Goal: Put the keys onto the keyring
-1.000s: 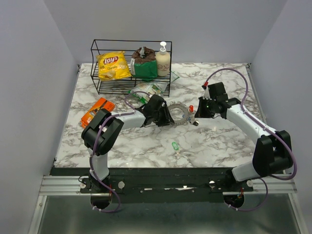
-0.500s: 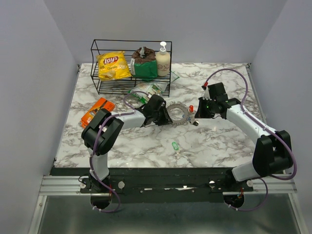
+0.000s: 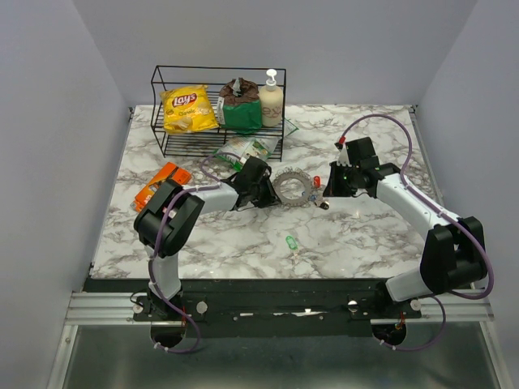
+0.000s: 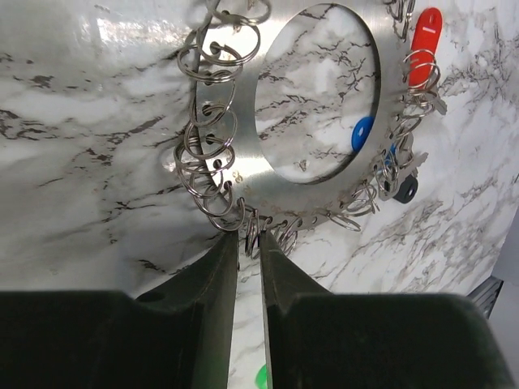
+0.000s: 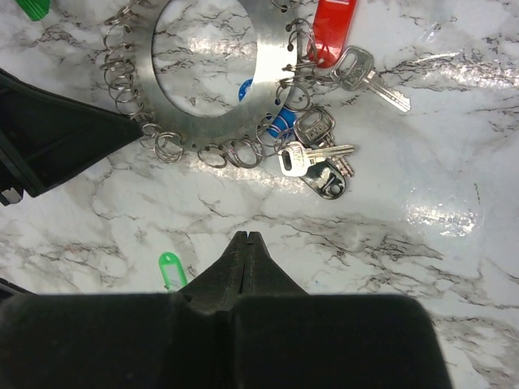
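Left pincer is pinching, almost closed, a small wire loop on the rim of the flat metal keyring lying on the marble surface, red key and blue key hanging on its right side, green key lying loose nearby, right pincer hovering fully closed, holding nothing.

One keyring, a flat metal disc hung with small split rings, too many and too tangled to count. One red tag, one green tag, at least one blue tag. About four bare metal keys, bunched together. One wire rack, one chip bag, two green pouches, one soap bottle, one orange packet.
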`<action>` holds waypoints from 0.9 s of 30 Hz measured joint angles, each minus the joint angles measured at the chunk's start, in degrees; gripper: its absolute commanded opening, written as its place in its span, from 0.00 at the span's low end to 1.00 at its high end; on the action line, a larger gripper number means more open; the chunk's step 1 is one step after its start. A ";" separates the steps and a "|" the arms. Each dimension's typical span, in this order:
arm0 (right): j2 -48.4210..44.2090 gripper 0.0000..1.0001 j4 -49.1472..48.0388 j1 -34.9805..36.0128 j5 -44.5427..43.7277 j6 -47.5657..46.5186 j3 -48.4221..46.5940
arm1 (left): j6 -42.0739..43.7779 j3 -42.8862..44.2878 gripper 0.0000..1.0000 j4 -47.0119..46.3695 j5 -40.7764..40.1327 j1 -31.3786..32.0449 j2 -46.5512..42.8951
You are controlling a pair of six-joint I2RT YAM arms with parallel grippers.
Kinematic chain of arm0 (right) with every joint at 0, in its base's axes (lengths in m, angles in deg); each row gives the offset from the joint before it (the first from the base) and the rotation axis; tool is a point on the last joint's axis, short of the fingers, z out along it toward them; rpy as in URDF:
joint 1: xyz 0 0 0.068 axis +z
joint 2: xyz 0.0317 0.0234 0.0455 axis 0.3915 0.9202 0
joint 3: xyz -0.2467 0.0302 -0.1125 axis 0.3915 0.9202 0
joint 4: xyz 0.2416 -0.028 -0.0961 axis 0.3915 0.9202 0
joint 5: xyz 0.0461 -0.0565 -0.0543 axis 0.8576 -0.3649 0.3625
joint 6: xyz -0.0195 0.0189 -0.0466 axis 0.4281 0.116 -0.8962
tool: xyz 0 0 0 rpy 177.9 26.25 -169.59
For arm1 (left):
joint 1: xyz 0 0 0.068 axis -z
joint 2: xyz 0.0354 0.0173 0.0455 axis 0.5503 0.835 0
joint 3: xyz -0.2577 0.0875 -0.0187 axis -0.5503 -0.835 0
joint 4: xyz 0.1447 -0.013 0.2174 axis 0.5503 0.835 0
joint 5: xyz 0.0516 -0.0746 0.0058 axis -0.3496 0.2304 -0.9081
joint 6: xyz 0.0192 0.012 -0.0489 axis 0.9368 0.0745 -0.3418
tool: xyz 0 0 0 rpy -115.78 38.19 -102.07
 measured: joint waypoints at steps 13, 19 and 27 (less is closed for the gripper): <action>0.00 0.01 0.00 0.00 0.50 0.00 0.00 | -0.17 -0.94 0.19 -2.14 0.00 -0.37 0.00; 0.02 0.01 -0.02 0.00 0.70 0.00 0.00 | 0.04 -1.33 0.13 -2.91 0.04 -0.37 -0.04; 0.02 0.01 -0.44 0.00 1.70 0.02 0.00 | 2.86 -3.19 0.00 -3.21 0.04 -0.37 -1.88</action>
